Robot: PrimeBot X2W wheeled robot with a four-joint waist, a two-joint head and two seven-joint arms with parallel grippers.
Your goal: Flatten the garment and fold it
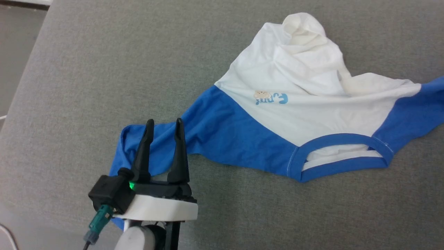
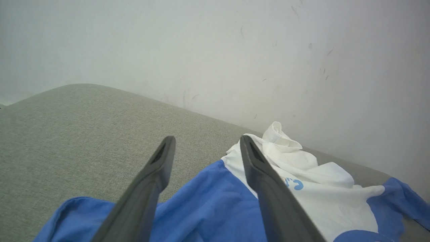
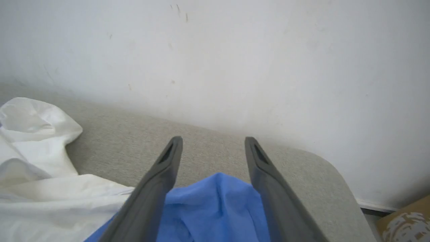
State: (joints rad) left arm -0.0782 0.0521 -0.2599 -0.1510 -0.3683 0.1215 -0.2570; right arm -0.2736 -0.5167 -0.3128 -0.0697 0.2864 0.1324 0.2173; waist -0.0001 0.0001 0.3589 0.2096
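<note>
Left wrist view: grey surface (image 2: 67, 134) meets scuffed white wall (image 2: 215, 50); left hand (image 2: 207, 139) and right hand (image 3: 213, 139) released.

- A grey woven-fabric surface (image 1: 86, 86) spreads across the head view, flat and padded-looking, with a straight edge running down its left side.
- Its far corner is rounded (clearest in the right wrist view, at the right).
- A strip of dull grey floor (image 1: 14, 52) lies beyond that left edge.
- A white wall (image 2: 215, 50) rises right behind the surface's far edge, flecked with small dark scuffs and scratches.
- A pale baseboard (image 3: 373, 204) runs along the foot of the wall, past the rounded corner.
- A brown cardboard box (image 3: 406, 222) with a white print (too blurred to read) sits low beside the baseboard.
</note>
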